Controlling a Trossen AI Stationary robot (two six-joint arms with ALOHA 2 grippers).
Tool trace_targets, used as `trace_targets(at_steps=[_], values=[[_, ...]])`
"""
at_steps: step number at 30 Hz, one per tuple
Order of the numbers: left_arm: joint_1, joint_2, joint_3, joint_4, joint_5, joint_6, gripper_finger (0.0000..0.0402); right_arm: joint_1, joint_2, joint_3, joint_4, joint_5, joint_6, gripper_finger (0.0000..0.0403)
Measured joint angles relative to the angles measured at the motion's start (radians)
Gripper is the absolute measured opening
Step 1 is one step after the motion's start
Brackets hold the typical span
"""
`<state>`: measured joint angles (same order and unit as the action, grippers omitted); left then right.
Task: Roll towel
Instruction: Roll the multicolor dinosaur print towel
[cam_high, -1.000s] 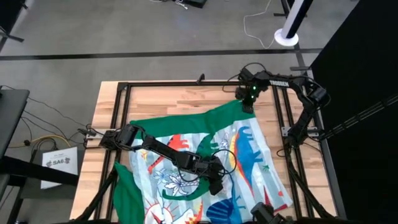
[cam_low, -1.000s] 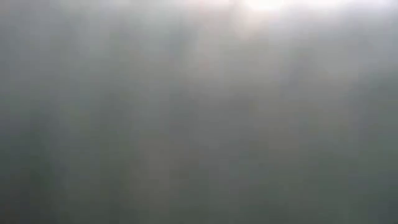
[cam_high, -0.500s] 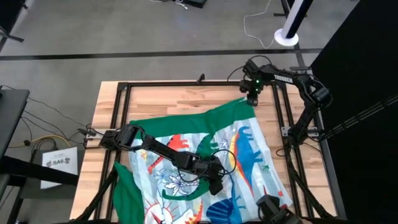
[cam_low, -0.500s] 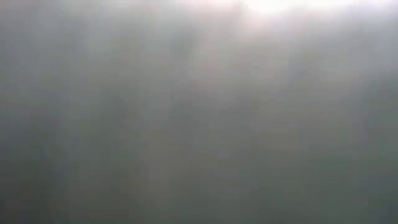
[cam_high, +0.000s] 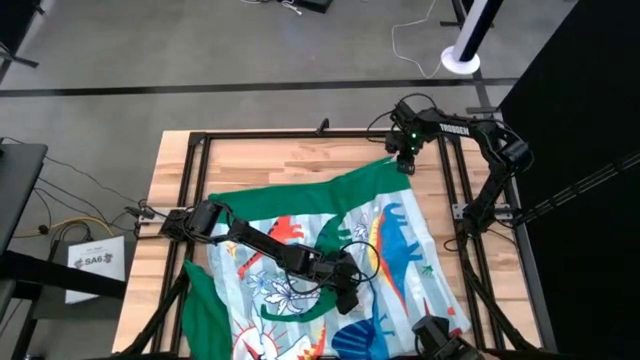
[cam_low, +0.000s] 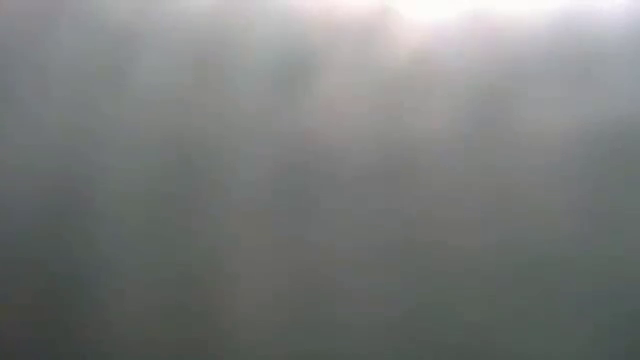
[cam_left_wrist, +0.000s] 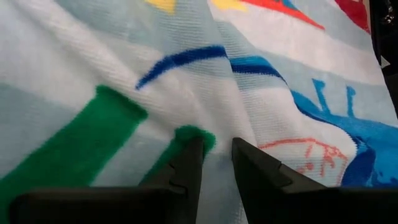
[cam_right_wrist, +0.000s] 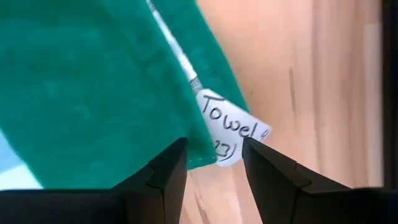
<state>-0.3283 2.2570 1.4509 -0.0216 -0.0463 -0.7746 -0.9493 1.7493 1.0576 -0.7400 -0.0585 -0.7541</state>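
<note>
Meanwhile, the right gripper (cam_high: 404, 165) is seen shifted slightly along the far corner of the large green beach towel with its light-blue tropical print (cam_high: 330, 265), its jaws parted around the labelled corner (cam_right_wrist: 231, 134), not yet clamped; rolling is judged not yet begun. The left gripper (cam_left_wrist: 216, 155) is held low over the middle, jaws narrowly apart, nothing gripped. The towel is spread, rumpled, across the wooden bench (cam_high: 265, 160), one edge hanging over the near side.

The high camera looks down at a slant on most of the tabletop (cam_high: 300, 160), the low one shows only grey haze, and each wrist camera sits close over the towel (cam_high: 330, 250) — cloth the overhead view shares.
</note>
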Motion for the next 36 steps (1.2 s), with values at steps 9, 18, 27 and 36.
trace_targets(at_steps=[9, 18, 27, 36], values=[[-0.001, 0.0, 0.0, 0.0, -0.007, 0.01, 0.0077, 0.042, 0.048, 0.0, -0.021, 0.001, 0.001, 0.0141], [-0.001, 0.0, 0.0, -0.002, -0.007, 0.009, 0.0077, 0.068, 0.05, 0.002, -0.038, 0.037, 0.054, 0.0059], [0.004, -0.008, 0.0, -0.011, -0.003, 0.009, 0.0077, 0.091, -0.026, 0.045, -0.152, 0.043, 0.13, 0.0009], [0.042, -0.072, -0.003, -0.136, -0.031, 0.084, 0.0077, 0.107, -0.192, 0.052, -0.27, 0.044, 0.188, 0.0009]])
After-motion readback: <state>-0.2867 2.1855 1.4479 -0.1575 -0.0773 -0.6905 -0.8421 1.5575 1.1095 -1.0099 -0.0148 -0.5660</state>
